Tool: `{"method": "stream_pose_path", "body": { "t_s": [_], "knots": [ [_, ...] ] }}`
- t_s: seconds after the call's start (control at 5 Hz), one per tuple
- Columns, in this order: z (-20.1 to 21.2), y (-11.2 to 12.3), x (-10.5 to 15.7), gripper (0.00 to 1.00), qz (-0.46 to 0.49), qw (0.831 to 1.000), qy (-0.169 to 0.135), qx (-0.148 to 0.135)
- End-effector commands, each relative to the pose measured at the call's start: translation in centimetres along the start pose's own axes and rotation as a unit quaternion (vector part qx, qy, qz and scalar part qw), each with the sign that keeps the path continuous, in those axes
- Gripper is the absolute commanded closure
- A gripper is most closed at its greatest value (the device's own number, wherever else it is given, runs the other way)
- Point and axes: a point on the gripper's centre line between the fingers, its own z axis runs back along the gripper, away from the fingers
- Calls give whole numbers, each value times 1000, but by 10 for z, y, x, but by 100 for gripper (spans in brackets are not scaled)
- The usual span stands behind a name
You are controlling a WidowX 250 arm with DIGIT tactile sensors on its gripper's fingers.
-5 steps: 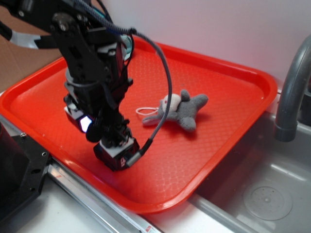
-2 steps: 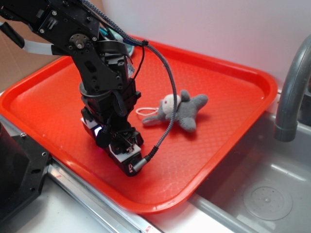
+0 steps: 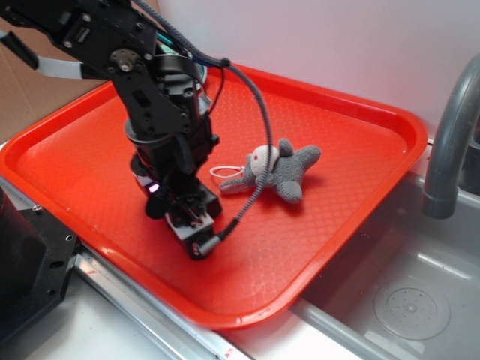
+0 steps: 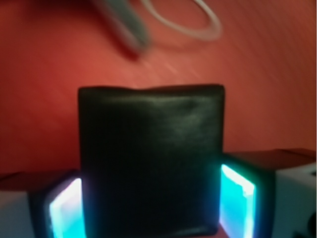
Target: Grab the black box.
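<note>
- At the left edge of the exterior view, a dark machine body (image 3: 34, 262) with screws sits just outside the red tray (image 3: 360, 157), which fills most of the picture.
- Over the left half of the tray, the black robot arm (image 3: 150, 97) reaches steeply down, a braided cable (image 3: 255, 127) looping from its upper part to the wrist.
- The gripper (image 3: 161, 196) is low at the tray surface near the front rim; from this view the arm hides what lies between its tips.
- In the wrist view, the black box (image 4: 151, 158) stands squarely between the two fingers (image 4: 237, 198), whose inner faces glow cyan on either side of it.
- Each glowing face lies right along a side of the box; whether they press on it or merely flank it I cannot tell, so the claw is narrowed to about the box's width.
- Right of the arm, a grey plush toy (image 3: 281, 171) lies on the tray with a white cord loop (image 3: 223, 172) beside it; the loop also shows blurred beyond the box (image 4: 188, 22).
- At the far right, a grey faucet (image 3: 450, 142) arches above a metal sink (image 3: 405, 292).
</note>
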Motion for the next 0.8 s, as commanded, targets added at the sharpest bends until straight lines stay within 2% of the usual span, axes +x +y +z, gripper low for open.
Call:
{"method": "stream_pose_path", "body": {
  "t_s": [0.0, 0.2, 0.4, 0.6],
  "knots": [
    [79, 59, -8, 100, 93, 986, -120, -68],
    [121, 92, -16, 100, 141, 972, -147, -115],
    [145, 116, -15, 100, 183, 968, -124, -117],
    [151, 129, -8, 100, 187, 967, -123, -121]
  ]
}}
